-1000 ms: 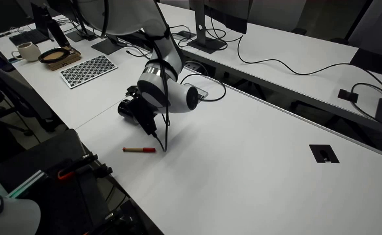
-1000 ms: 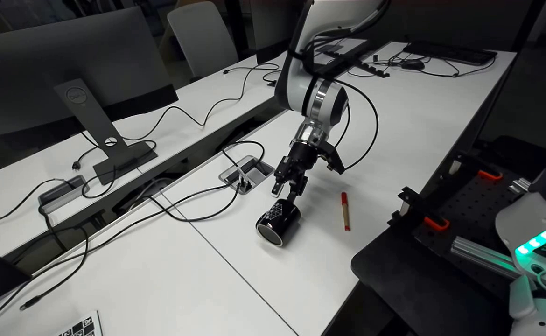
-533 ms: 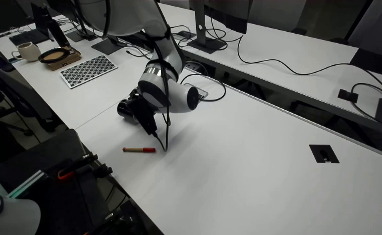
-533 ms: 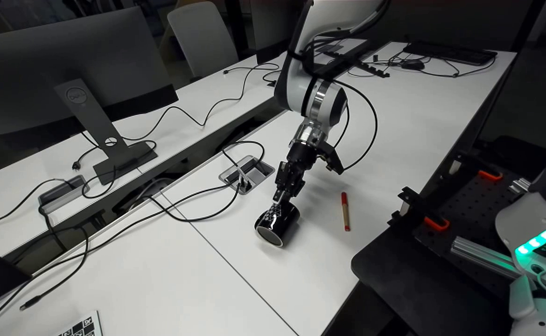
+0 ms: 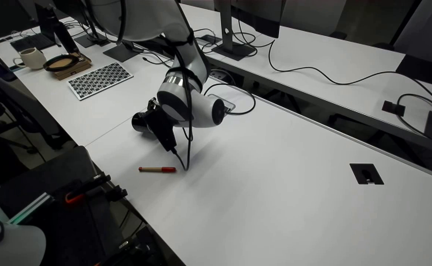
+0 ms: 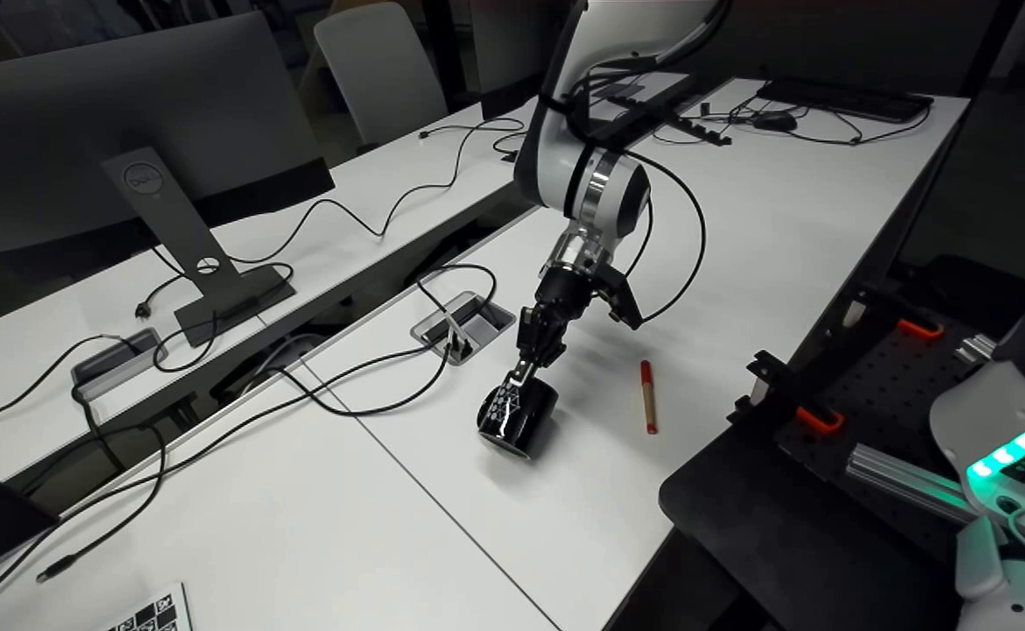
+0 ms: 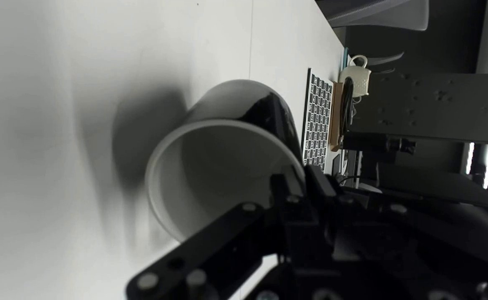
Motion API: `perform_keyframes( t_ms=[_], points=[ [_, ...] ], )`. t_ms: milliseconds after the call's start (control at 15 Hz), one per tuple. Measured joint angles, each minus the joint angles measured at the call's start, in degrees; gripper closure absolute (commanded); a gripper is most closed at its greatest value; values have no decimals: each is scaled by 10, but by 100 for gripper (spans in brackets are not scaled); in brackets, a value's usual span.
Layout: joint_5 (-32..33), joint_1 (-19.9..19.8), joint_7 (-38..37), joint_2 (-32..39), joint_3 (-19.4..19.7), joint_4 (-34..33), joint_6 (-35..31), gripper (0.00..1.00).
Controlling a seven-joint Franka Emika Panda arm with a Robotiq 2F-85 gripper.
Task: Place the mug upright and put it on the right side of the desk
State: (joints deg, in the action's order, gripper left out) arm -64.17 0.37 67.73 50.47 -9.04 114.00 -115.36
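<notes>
The mug [image 6: 517, 415], black outside with a pale geometric pattern, lies tipped over on the desk [image 5: 275, 170]. From the wrist view its white open mouth [image 7: 215, 166] faces me. My gripper [image 7: 302, 183] is shut on the mug's rim, with one finger inside the mouth and the other against the outer wall. In an exterior view the gripper [image 6: 523, 375] reaches down to the mug from above, and the mug's base slants toward the desk. Whether the mug still touches the desk I cannot tell. Its handle is hidden.
A red and tan marker [image 6: 648, 397] lies near the mug. A socket box [image 6: 463, 326] with cables sits at the desk's far edge. Farther along are a keyboard [image 5: 100, 80], a cardboard box [image 5: 72, 69] and a cream mug [image 5: 32, 59].
The gripper's fingers have come together onto the mug's rim. The mug has tilted a little, its base turning down toward the desk. The arm has barely shifted.
</notes>
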Motion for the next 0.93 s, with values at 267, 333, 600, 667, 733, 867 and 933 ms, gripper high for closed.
perform_keyframes(
  t_ms=[267,333,600,667,733,867,933],
  points=[
    [0,0,6,0,0,-2,2,98],
    [0,-1,15,-1,0,-2,3,98],
    [0,-3,45,-18,2,-1,2,98],
    [0,-3,48,-24,3,-1,2,98],
    [0,-3,51,-29,3,-1,2,98],
    [0,-3,56,-39,5,0,2,98],
    [1,-2,56,-44,7,1,0,98]
  ],
)
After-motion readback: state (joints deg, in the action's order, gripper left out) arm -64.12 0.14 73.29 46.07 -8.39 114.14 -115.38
